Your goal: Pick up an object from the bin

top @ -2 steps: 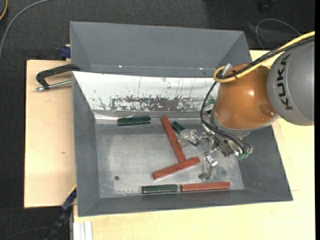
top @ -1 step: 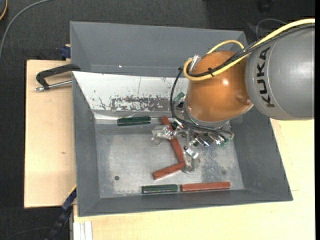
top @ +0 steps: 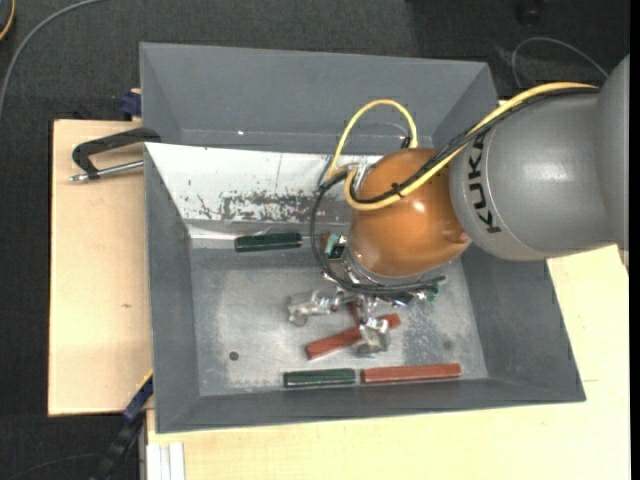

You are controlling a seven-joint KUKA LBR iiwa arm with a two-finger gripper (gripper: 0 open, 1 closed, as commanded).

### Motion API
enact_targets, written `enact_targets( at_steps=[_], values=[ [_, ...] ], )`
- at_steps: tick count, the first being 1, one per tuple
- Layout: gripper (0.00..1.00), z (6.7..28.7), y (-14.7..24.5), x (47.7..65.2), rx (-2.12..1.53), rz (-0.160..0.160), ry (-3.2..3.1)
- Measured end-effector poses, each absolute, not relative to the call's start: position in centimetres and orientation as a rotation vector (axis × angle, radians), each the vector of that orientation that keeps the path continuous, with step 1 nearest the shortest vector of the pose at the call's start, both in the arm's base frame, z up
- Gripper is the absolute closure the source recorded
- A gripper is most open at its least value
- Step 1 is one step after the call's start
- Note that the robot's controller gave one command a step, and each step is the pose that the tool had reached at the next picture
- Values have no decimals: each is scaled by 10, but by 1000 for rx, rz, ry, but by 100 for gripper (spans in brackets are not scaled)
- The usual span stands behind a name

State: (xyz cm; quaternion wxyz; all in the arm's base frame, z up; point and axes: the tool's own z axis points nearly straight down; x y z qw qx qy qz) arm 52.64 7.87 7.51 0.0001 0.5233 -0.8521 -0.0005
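My gripper [top: 340, 323] is low over the middle of the bin floor, under the arm's orange cover. Its two metal fingertips [top: 303, 309] stand apart, so it is open. A red-brown bar [top: 335, 344] lies tilted on the floor right at the gripper; its right part passes under the nearer fingertip [top: 375, 338]. The bar is flat on the floor and I see no grip on it. Its far right end sticks out past the fingertip.
A dark green bar [top: 319, 377] and a red bar [top: 411, 372] lie end to end along the front wall. Another dark green bar [top: 268, 240] lies by the back wall. The arm covers the bin's right rear part.
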Motion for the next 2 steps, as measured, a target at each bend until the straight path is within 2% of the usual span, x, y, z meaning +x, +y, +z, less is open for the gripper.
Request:
enact_targets(
  at_steps=[1, 2],
  values=[
    [100, 74, 78, 524, 1636, -6, -2671],
    [100, 274, 82, 527, 2222, 8, -2237]
  ],
)
